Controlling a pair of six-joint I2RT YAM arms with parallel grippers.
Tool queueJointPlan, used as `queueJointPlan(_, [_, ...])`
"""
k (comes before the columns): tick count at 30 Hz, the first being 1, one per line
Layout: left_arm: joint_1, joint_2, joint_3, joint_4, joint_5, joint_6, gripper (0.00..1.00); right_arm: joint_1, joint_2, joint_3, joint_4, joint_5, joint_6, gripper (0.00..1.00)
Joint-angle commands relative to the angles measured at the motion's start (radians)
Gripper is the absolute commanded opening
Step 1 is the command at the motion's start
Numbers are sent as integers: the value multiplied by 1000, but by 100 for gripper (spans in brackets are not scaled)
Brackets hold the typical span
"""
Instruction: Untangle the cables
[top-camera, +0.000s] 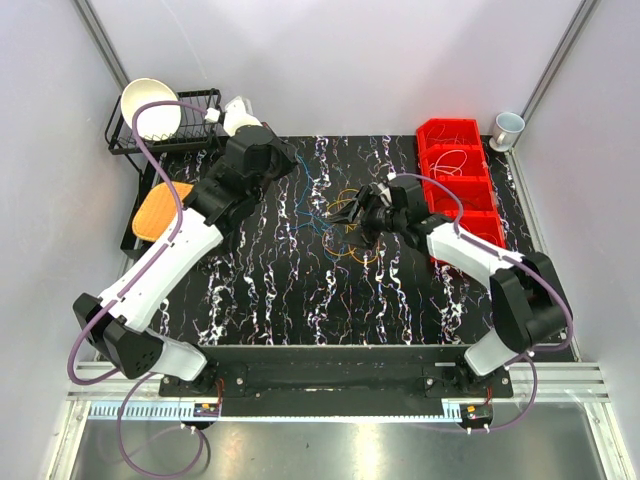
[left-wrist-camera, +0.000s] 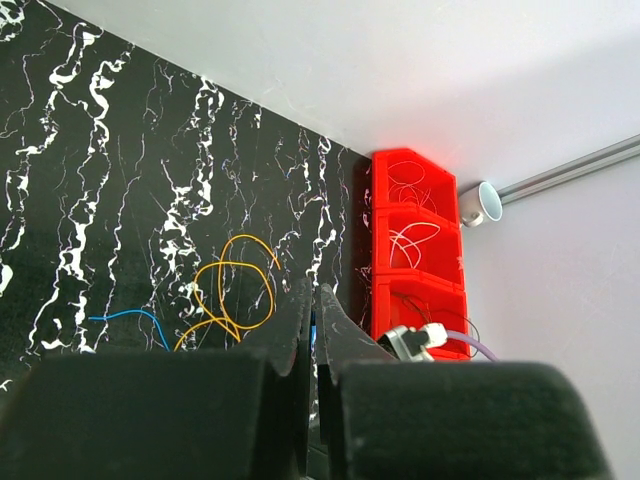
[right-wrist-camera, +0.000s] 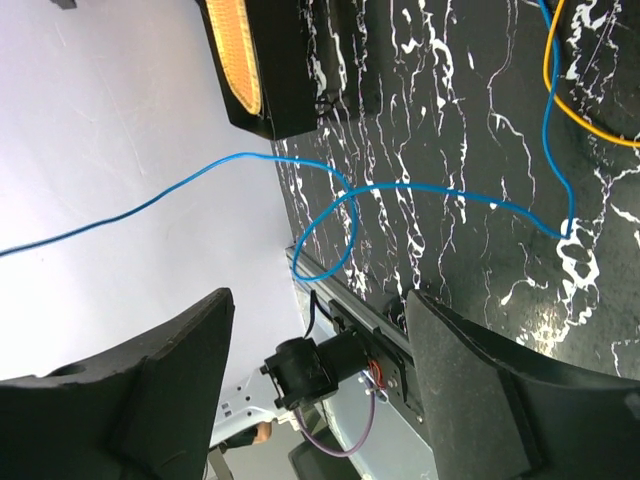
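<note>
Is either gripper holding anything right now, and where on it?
The left gripper is pinched on the blue cable, apparently along its run; the exact spot is hidden. The right gripper is open, holding nothing.

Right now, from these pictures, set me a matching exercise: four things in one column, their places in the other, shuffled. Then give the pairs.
Things
1. bowl
2. cup
3. red bins
4. cables

Places
A. middle of the mat
B. right edge of the mat
C. in the rack, far left corner
D. far right corner, beyond the bins

Pairs: 1-C, 2-D, 3-B, 4-A
</note>
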Motion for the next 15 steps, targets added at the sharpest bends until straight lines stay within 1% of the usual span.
queueJointPlan(1, [6,-1,-1,36,-23,-10,0,18,45,59,73,30,36,74])
queueJointPlan(3, [7,1,1,36,-22,-10,0,21,59,69,85,34,42,73])
queueJointPlan(4, [7,1,1,37,-20,-9,0,23,75,72,93,34,45,69])
queueJointPlan(13, [9,15,4,36,-4,-4,0,41,139,121,113,38,56,57])
queueJointPlan(14, [9,16,2,34,-2,-4,0,43,141,124,113,39,54,52])
queueJointPlan(15, [10,16,2,36,1,-6,0,46,144,122,116,38,54,39])
